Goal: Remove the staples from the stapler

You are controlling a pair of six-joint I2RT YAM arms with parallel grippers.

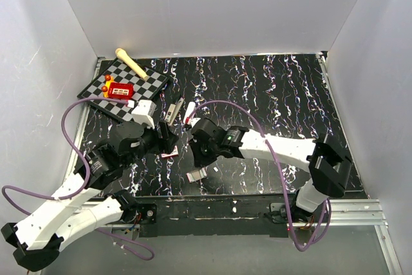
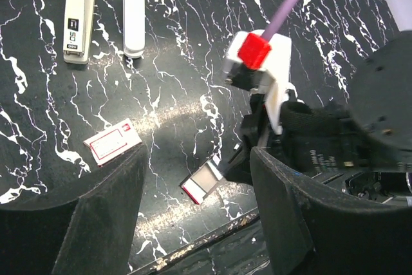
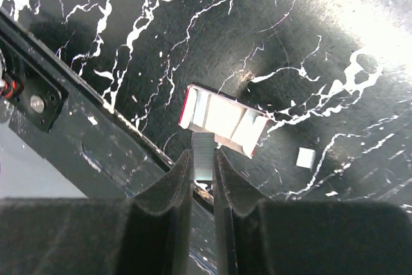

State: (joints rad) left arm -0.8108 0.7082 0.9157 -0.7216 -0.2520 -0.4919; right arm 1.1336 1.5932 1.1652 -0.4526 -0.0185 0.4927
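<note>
The stapler [image 2: 78,20] lies flat on the black marbled table, just beyond my left gripper [image 2: 196,223], and shows as a grey bar [image 1: 172,111] in the top view. My left gripper [image 1: 167,141] is open with nothing between its fingers. My right gripper [image 3: 203,159] is shut on the staples [image 3: 203,146], a short grey ribbed strip standing up between its fingertips. It hovers just beside an open red-edged staple box tray [image 3: 222,119]. That tray [image 2: 205,180] lies near the table's front edge, under the right gripper [image 1: 203,156].
A white oblong stick [image 2: 134,16] lies beside the stapler. A small red-and-white box [image 2: 112,142] sits left of the tray. A checkered board [image 1: 138,82] with a red box and a wooden mallet lies at the back left. A tiny white square [image 3: 306,157] lies near the tray.
</note>
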